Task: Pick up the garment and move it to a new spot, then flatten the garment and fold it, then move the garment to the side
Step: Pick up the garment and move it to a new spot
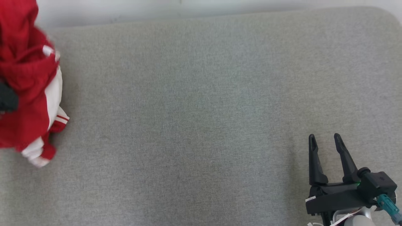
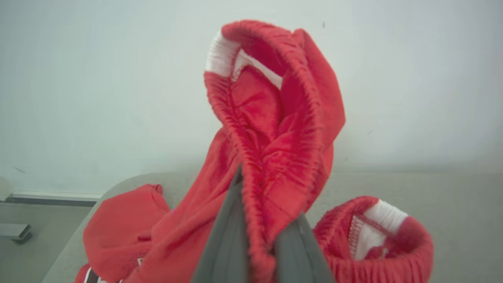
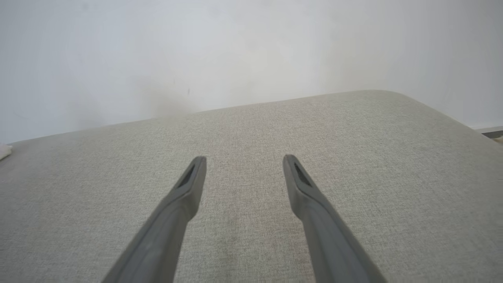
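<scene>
The garment (image 1: pixel 28 94) is red fleece with white panels and striped cuffs, bunched at the far left of the grey cushion (image 1: pixel 201 119). A dark bit of my left gripper (image 1: pixel 7 98) pokes out of the cloth there. In the left wrist view my left gripper (image 2: pixel 261 236) is shut on the garment (image 2: pixel 275 129), with a ribbed red fold pinched between its fingers (image 2: pixel 224 243) and rising above them. My right gripper (image 1: pixel 325 139) stands open at the lower right, low over bare cushion, nothing between its fingertips (image 3: pixel 243 161).
The cushion's far edge meets a pale wall (image 1: pixel 188 9). Its rounded right corner (image 3: pixel 432 110) drops off to the floor. Bare grey fabric spreads from the garment to the right gripper.
</scene>
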Robot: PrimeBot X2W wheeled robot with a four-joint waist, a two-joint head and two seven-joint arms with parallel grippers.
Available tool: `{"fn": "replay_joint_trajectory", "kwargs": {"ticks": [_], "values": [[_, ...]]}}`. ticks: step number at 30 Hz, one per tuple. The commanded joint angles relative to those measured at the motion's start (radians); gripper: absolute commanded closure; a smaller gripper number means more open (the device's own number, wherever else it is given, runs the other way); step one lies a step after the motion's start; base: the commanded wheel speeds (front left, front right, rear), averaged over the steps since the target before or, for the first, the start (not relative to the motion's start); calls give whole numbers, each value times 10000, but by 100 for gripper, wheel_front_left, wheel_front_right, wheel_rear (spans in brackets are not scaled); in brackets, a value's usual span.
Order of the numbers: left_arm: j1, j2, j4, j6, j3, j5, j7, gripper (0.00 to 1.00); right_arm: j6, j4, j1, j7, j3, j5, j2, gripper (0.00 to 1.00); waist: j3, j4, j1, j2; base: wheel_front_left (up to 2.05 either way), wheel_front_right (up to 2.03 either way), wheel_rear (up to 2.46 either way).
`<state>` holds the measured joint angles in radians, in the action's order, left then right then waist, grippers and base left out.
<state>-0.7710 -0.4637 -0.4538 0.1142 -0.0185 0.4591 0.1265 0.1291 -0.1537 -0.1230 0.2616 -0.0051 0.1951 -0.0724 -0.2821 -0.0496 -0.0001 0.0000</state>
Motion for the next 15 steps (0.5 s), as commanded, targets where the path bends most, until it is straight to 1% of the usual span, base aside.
{"fn": "replay_joint_trajectory", "kwargs": {"ticks": [1, 7, 9, 12, 13, 15], "values": [[-254, 36, 288, -23, 97, -162, -113, 100, 30, -43, 97, 49, 7, 96, 46, 0, 407, -147, 1, 0, 0, 0, 0], [-867, 459, 1518, -63, 673, -451, -392, 100, 30, -211, 290, 32, 80, 258, 138, 0, 1039, -694, 1, 0, 0, 0, 0], [-1113, 703, 1882, -68, 886, -450, -395, 100, 30, -231, 331, 32, 96, 285, 160, 0, 1204, -970, 1, 0, 0, 0, 0], [-1507, 1247, 2245, -47, 1267, -275, -253, 100, 30, -265, 402, 32, 92, 337, 189, 0, 1348, -1405, 1, 0, 0, 0, 0], [-1507, 1247, 2245, -47, 1267, -275, -253, 100, 30, -265, 402, 32, 92, 337, 189, 0, 1348, -1405, 1, 0, 0, 0, 0], [-1723, 1618, 2331, -27, 1570, -159, -143, 100, 30, -310, 428, 32, 124, 385, 205, 0, 1405, -1722, 1, 0, 0, 0, 0]]}}
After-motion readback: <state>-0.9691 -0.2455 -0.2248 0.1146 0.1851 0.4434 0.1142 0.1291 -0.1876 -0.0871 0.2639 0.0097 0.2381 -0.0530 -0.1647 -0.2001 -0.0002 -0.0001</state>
